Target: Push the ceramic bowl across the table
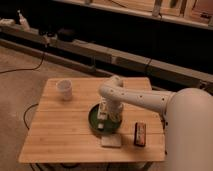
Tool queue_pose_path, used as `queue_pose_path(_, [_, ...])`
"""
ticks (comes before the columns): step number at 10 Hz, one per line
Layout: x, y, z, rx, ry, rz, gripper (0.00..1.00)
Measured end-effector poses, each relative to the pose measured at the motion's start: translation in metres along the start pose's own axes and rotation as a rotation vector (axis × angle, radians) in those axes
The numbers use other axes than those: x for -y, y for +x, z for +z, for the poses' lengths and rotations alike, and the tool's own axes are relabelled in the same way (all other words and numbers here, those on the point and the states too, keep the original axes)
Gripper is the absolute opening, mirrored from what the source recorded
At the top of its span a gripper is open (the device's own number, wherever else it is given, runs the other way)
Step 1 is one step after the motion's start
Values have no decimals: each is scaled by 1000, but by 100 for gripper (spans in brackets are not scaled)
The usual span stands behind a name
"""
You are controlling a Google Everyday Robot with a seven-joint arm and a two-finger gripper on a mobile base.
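Note:
The ceramic bowl [94, 120], a shallow dark-green dish, sits on the light wooden table [55, 135], right of centre and toward the front. My white arm reaches in from the right and bends down over it. The gripper [103, 118] points down into the bowl and covers much of the inside. Only the bowl's left and front rim show.
A small white cup [65, 89] stands at the table's back left. A beige flat pad [111, 141] lies just in front of the bowl, and a dark rectangular object [140, 134] lies to its right near the table's right edge. Cables run on the floor at left.

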Motion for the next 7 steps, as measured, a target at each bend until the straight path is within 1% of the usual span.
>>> queue_pose_path(2, [-21, -5, 0, -7, -2, 32, 0])
queue_pose_path(4, [-43, -16, 3, -13, -5, 55, 0])
queue_pose_path(5, [-47, -19, 4, -10, -4, 59, 0])
queue_pose_path(7, [-64, -32, 9, -3, -14, 73, 0])
